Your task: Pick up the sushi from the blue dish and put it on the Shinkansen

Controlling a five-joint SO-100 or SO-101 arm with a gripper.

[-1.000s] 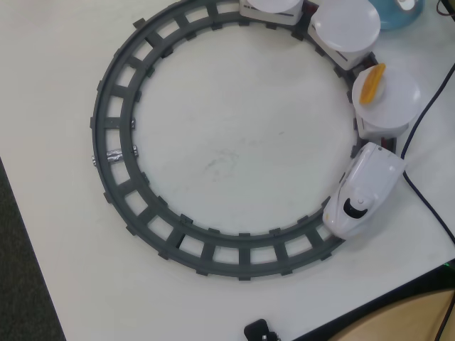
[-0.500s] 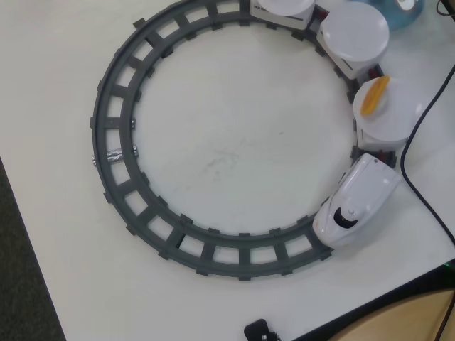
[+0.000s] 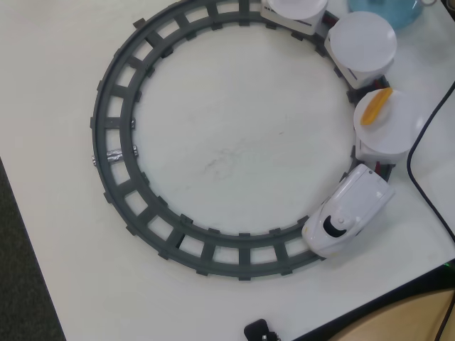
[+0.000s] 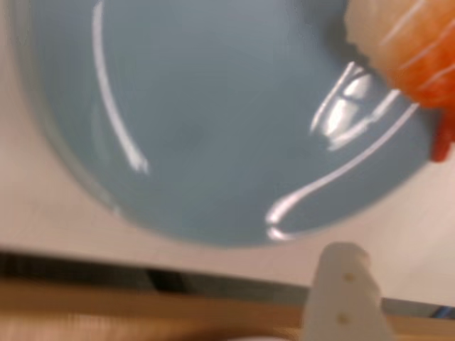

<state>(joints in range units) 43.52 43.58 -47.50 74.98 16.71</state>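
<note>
Wrist view shows one pale gripper (image 4: pixel 345 284) finger (its mate is hidden, so I cannot tell the opening) poised above the blue dish (image 4: pixel 213 114), likely lining up on the sushi (image 4: pixel 409 42) at its upper-right rim. Overhead, the Shinkansen (image 3: pixel 345 213) rides the track (image 3: pixel 121 121). No writing is legible.

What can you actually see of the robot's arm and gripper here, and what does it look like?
Very little. The overhead view shows no arm. In the wrist view, only one blurred gripper finger enters from the bottom edge: a flat, off-white plastic piece with a rounded tip and two small dimples, likely screw holes. No markings or arm cables show.
</note>
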